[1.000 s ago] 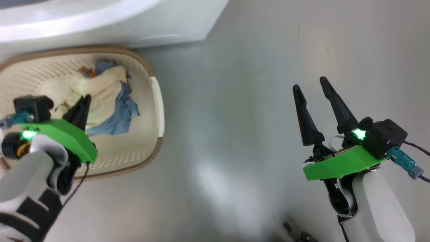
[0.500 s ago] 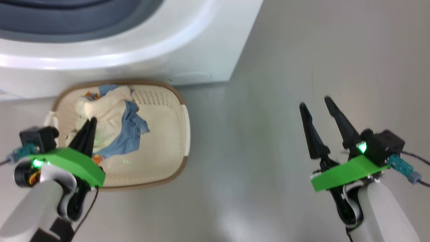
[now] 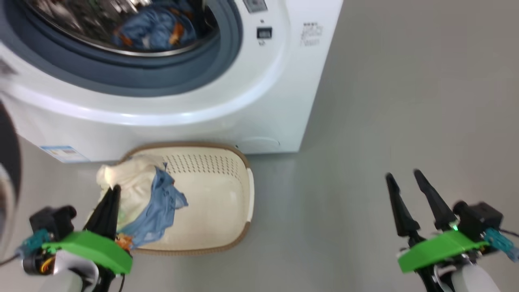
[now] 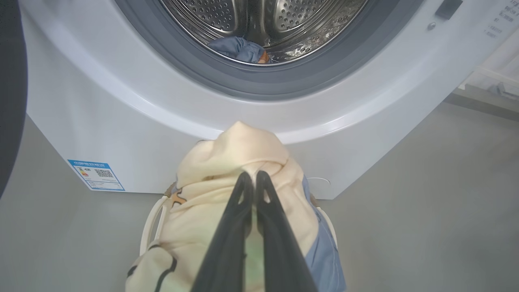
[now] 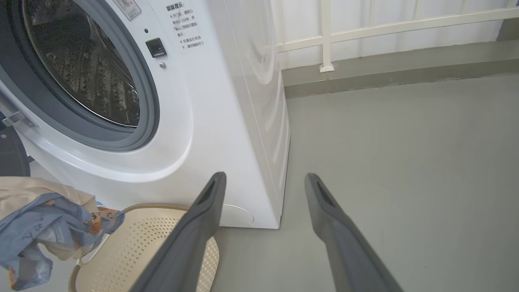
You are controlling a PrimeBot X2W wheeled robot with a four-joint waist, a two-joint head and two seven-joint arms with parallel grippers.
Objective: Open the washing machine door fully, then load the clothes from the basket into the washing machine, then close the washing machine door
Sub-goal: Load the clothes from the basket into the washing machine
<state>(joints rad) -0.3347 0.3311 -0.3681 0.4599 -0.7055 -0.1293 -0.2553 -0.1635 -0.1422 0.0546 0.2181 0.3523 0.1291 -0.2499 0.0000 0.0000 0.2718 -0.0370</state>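
Clothes (image 4: pixel 235 150) hanging from left gripper (image 4: pixel 253 175), jaws clenching bundle; washing machine drum (image 4: pixel 227 16) lying straight ahead, upper frame; right gripper (image 3: pixel 403 174) jaws released, idling lower right.

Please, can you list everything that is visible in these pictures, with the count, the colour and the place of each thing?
washing machine: one, white, behind the basket.
washing machine door: one, black rim, swung open at far left.
gasket: one, grey-blue, around the drum mouth.
loaded garment: at least one, blue with orange print, inside the drum.
basket: one, cream with brown rim, on the floor before the machine.
cream cloth: one, cream, over the basket's left end.
hanging garment: one, blue, hanging beside the cream cloth.
label sticker: one, blue, low on the machine's front.
floor: grey, all around.
railing: one, white, beyond the machine.
left claw: one, black, shut on the cream cloth.
right claw: one, black, open, empty, over bare floor.
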